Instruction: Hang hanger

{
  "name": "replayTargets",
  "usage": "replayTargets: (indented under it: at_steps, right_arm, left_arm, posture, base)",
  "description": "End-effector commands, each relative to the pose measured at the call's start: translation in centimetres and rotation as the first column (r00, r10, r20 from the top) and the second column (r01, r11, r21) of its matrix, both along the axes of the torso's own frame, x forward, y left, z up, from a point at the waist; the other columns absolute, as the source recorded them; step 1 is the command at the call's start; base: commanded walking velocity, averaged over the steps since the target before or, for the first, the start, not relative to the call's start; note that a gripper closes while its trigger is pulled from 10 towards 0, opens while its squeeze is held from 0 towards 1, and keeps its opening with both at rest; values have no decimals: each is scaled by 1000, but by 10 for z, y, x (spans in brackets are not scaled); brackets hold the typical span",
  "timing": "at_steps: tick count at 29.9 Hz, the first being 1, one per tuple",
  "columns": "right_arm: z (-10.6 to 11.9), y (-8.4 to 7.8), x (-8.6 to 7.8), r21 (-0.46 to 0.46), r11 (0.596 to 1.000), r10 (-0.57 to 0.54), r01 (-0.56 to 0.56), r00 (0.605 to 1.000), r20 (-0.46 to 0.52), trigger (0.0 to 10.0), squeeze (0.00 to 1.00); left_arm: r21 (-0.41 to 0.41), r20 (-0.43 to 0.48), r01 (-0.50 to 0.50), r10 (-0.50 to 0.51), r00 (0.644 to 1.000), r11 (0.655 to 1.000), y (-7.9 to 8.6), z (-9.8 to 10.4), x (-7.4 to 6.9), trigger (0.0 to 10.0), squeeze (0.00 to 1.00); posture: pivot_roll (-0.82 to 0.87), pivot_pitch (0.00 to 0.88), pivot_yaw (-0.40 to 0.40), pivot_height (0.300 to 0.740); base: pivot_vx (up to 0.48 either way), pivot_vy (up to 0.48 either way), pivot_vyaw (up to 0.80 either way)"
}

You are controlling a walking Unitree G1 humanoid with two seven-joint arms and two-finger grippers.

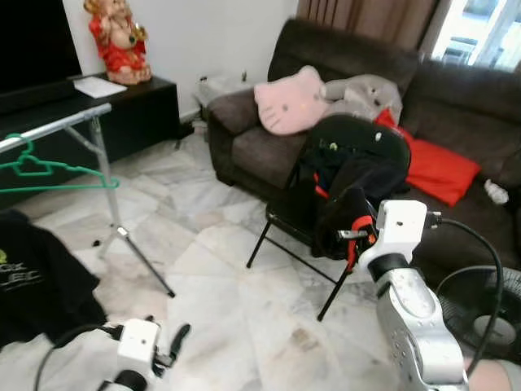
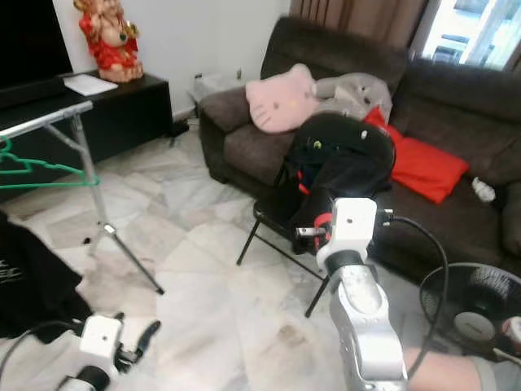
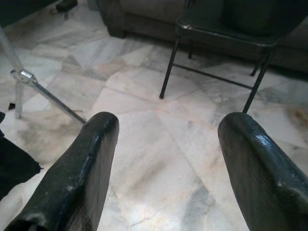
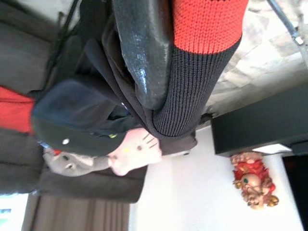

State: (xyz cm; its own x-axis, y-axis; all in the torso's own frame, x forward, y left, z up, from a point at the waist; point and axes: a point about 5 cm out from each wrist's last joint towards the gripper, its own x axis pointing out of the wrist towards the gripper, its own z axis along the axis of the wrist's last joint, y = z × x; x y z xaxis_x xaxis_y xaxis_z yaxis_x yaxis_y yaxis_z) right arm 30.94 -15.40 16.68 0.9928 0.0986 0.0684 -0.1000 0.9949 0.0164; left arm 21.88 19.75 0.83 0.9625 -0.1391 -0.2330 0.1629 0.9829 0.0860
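1. A thin green plastic hanger [image 1: 49,171] hangs on the silver metal bar of a clothes rack [image 1: 57,126], far to the left.
2. It looks light and stiff, but bendy and slippery. I think the best place to hold it is the neck, just under the hook.
3. The left hand [image 3: 163,159] is low over the white marble floor [image 1: 220,269]. Its two fingers are spread wide and hold nothing.
4. The right hand [image 1: 352,238] is up by the black folding chair [image 1: 301,228]. It grips a soft black and red knitted garment [image 4: 192,62], which is floppy and may sag.
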Motion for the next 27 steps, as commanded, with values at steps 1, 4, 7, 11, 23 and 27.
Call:
replayTargets:
  at_steps: [1,4,7,11,23,27]
  right_arm:
    - [8,3,2,3,1000,23,-23,999,38,10000,0]
    - [7,3,3,4,1000,27,-27,999,34,10000,0]
    - [6,2,3,11,1000,23,-23,999,31,10000,0]
    - [6,2,3,13,1000,24,-25,999,31,10000,0]
    - [-59,-29,4,10,992,-125,129,972,-197,10000,0]
    - [-99,-44,-4,57,972,-194,226,921,-337,10000,0]
  left_arm:
    - [7,1,-6,6,1000,1000,4,1,0,10000,0]
    - [8,1,-8,8,1000,1000,4,1,0,10000,0]
    - [7,1,-9,9,1000,1000,4,0,-1,10000,0]
    - [8,0,-10,10,1000,1000,4,0,-1,10000,0]
    - [8,-4,-10,11,1000,1000,1,0,1,10000,0]
    - [5,3,-12,12,1000,1000,1,1,1,10000,0]
  posture:
    - [11,0,-87,740]
    - [11,0,-87,740]
    - [11,0,-87,740]
    - [12,8,-86,740]
    - [19,15,-77,740]
    - [33,12,-75,740]
  base:
    - [-289,0,0]
    - [-290,0,0]
    - [-290,0,0]
    - [-292,0,0]
    - [-69,0,0]
    - [0,0,0]
